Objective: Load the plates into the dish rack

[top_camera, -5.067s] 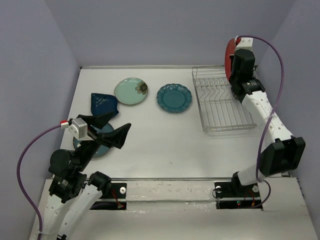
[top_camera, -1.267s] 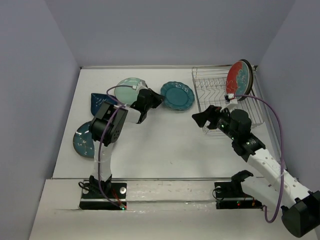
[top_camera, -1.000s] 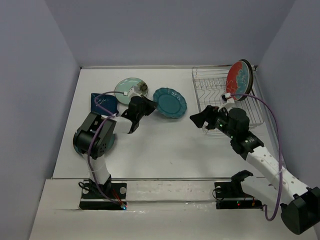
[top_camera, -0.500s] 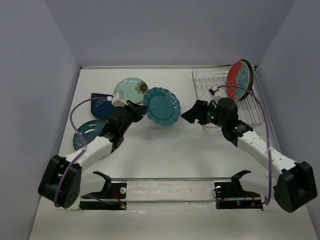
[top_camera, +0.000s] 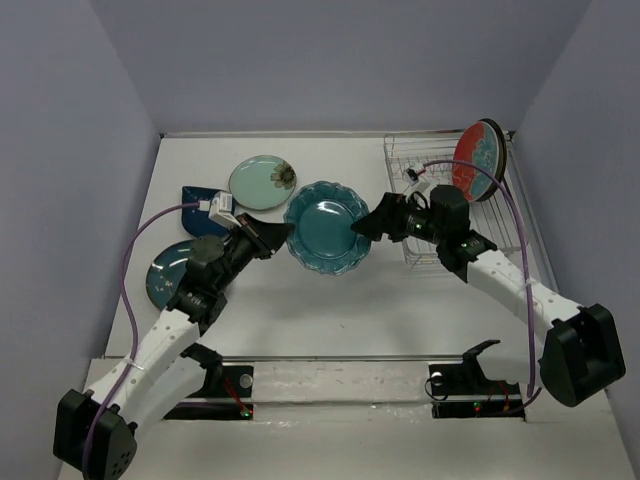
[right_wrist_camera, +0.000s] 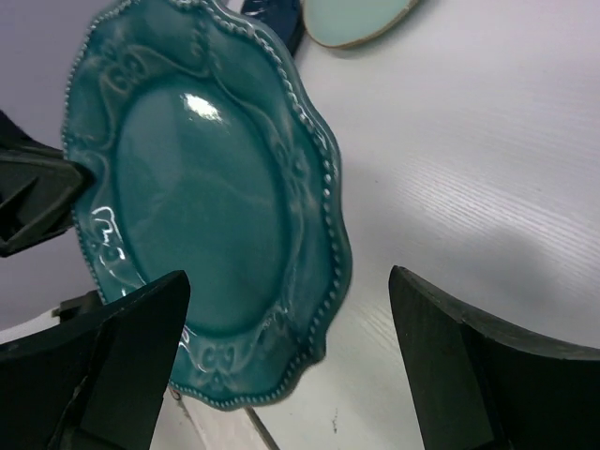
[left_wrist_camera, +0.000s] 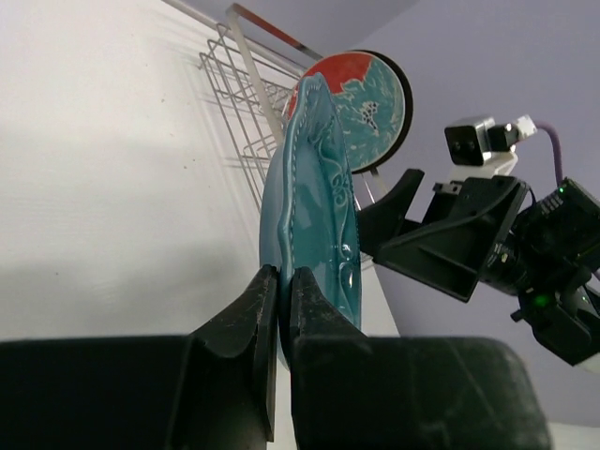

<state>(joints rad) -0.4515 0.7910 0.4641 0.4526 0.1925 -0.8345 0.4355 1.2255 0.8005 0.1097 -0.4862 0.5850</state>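
- Slightly left of centre, the left gripper [top_camera: 279,232] is clamped on the rim of the scalloped teal plate [top_camera: 327,228], holding it tilted above the table [top_camera: 300,300].
- Opposite, the right gripper [top_camera: 372,226] gapes wide at the plate's other edge, apparently not touching it.
- Such a thin edge pinch could let the plate pivot or drop if the left lets go before the right bites.
- Farthest right, the dish rack [top_camera: 420,170] holds the red plate [top_camera: 478,152] upright; whether another stands behind it is unclear.
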